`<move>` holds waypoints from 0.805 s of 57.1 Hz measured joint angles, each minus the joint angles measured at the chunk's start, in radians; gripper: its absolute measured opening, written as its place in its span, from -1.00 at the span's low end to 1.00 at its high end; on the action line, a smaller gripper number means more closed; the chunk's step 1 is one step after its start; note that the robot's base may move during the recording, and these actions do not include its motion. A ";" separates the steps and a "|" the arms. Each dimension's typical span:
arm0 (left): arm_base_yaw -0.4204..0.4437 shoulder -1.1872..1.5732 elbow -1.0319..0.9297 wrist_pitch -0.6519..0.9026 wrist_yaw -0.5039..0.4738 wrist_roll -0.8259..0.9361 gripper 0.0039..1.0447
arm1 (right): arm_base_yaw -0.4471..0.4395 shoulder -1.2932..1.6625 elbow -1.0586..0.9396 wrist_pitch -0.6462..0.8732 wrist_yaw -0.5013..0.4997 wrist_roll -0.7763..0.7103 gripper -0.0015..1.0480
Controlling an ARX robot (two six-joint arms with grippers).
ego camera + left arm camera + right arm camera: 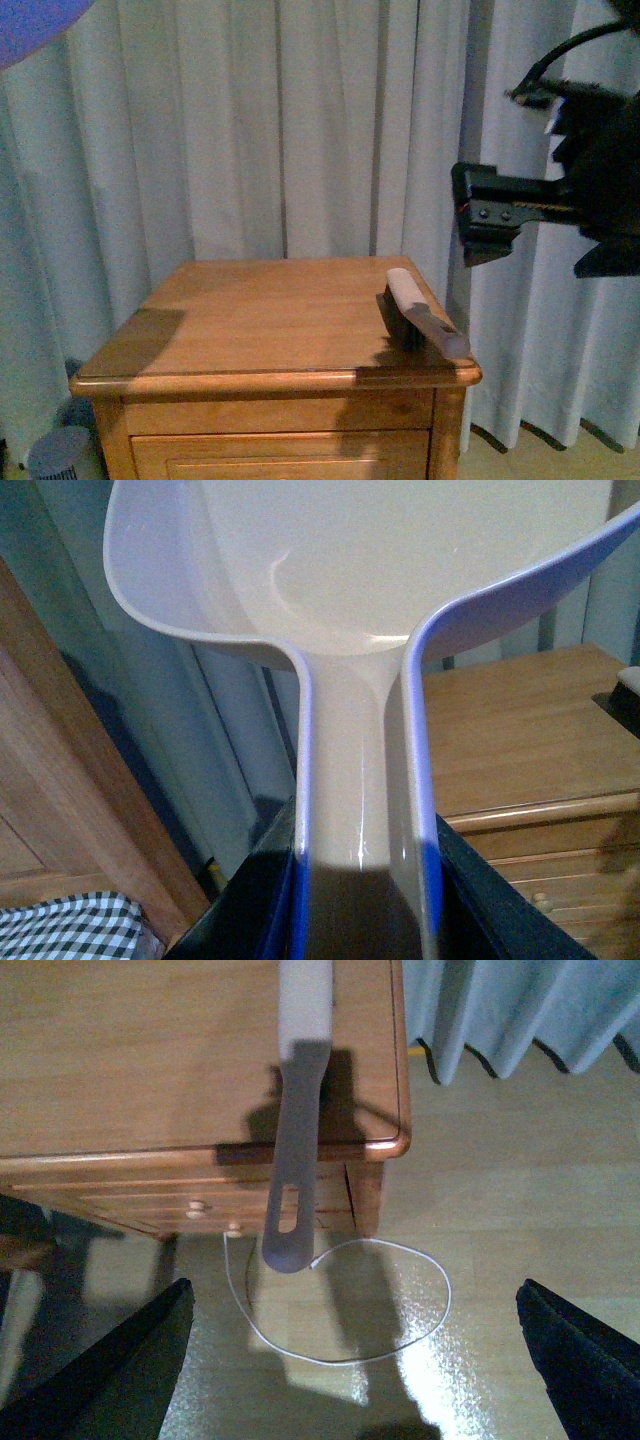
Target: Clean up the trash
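L jaws round dustpan handle [360,800], pan cropped

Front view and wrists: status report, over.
Left gripper shut on dustpan. Right gripper open, above brush handle overhanging nightstand. Trash wad not in view. White cable on floor.

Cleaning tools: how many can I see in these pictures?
2. A grey-handled black brush lies on the wooden nightstand, its handle overhanging the front edge; a pale plastic dustpan is held in the left gripper. Others may be hidden.
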 joint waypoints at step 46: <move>0.000 0.000 0.000 0.000 0.000 0.000 -0.46 | 0.035 0.529 0.427 -0.082 0.063 0.135 0.86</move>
